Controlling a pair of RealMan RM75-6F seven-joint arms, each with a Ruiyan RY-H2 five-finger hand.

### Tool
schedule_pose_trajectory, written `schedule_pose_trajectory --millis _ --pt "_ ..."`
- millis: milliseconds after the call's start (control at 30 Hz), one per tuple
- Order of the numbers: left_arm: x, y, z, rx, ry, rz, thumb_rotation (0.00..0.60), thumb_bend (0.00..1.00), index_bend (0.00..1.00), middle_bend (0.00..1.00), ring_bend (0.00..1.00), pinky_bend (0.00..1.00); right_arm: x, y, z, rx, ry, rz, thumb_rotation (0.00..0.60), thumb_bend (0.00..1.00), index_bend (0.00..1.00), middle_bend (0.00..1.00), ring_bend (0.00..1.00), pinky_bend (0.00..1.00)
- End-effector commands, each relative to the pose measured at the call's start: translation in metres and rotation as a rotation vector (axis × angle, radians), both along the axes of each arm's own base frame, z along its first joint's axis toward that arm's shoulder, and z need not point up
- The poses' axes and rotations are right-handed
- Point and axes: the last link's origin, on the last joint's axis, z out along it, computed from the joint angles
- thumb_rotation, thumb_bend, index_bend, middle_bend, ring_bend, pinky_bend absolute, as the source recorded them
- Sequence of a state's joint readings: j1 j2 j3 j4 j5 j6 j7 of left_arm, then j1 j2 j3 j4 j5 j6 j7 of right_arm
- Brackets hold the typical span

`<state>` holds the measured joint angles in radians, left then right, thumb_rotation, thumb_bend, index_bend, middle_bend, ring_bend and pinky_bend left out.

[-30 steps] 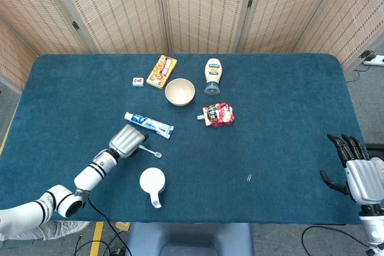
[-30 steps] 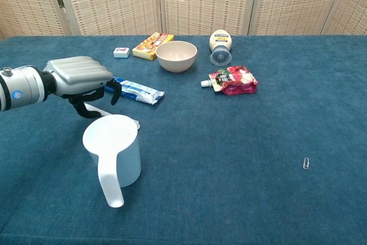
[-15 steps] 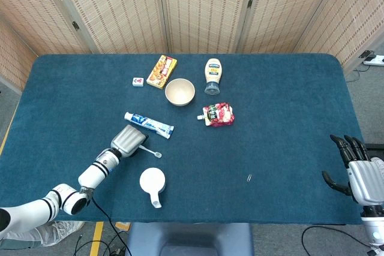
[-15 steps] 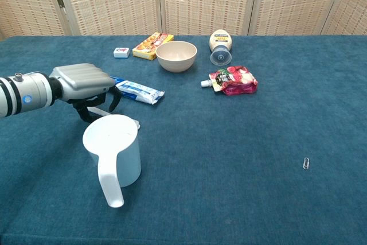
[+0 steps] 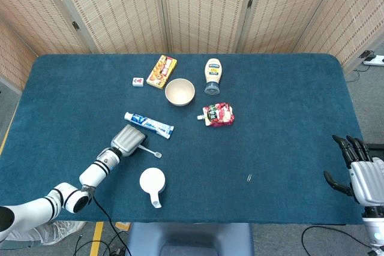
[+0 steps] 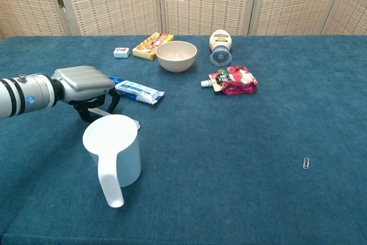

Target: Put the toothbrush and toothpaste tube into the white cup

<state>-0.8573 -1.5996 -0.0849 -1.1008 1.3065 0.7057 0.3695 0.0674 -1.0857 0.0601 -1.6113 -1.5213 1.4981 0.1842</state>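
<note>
The white toothbrush [image 5: 151, 151] lies on the blue cloth just beyond the white cup [image 5: 152, 180], which stands upright with its handle pointing to the table's front edge. My left hand [image 5: 128, 139] is down over the brush's handle, fingers curled around it; only the bristle end shows. In the chest view the left hand [image 6: 85, 82] covers the toothbrush [image 6: 98, 111] right behind the cup [image 6: 112, 147]. The blue-and-white toothpaste tube [image 5: 149, 124] lies flat just beyond the hand, untouched. My right hand [image 5: 360, 172] hangs past the table's right front corner, fingers spread, holding nothing.
A beige bowl [image 5: 180, 92], a mayonnaise bottle [image 5: 212, 75] lying down, a red pouch [image 5: 219, 114], a yellow box [image 5: 162, 71] and a small white box [image 5: 138, 81] sit at the back middle. A paper clip [image 5: 249, 177] lies front right.
My left hand came down from above the toothbrush and settled over its handle. The right hand stayed where it was. The brush, tube and cup stayed put.
</note>
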Motion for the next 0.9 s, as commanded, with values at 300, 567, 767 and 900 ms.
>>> schedule_pose_trajectory --millis 300,567,767,900 --pt "-0.001 -0.001 -0.001 -0.005 -0.058 0.032 0.600 0.41 0.62 0.93 0.85 0.81 -0.001 0.001 0.000 -0.003 -0.005 -0.003 0.600 0.23 0.09 0.13 0.05 0.03" --pt "-0.002 0.002 0.025 0.012 -0.197 0.120 0.600 0.41 0.62 0.93 0.85 0.81 0.002 -0.001 0.000 -0.002 -0.006 0.010 0.600 0.23 0.09 0.13 0.05 0.03" --pt "-0.008 0.000 0.058 -0.002 -0.398 0.294 0.600 0.41 0.63 0.93 0.85 0.81 0.005 -0.002 -0.001 0.001 -0.005 0.021 0.600 0.23 0.09 0.13 0.05 0.03" --pt "-0.011 -0.002 0.081 -0.005 -0.536 0.398 0.600 0.41 0.63 0.93 0.85 0.82 0.006 -0.002 -0.001 0.002 -0.005 0.026 0.600 0.23 0.09 0.13 0.05 0.03"
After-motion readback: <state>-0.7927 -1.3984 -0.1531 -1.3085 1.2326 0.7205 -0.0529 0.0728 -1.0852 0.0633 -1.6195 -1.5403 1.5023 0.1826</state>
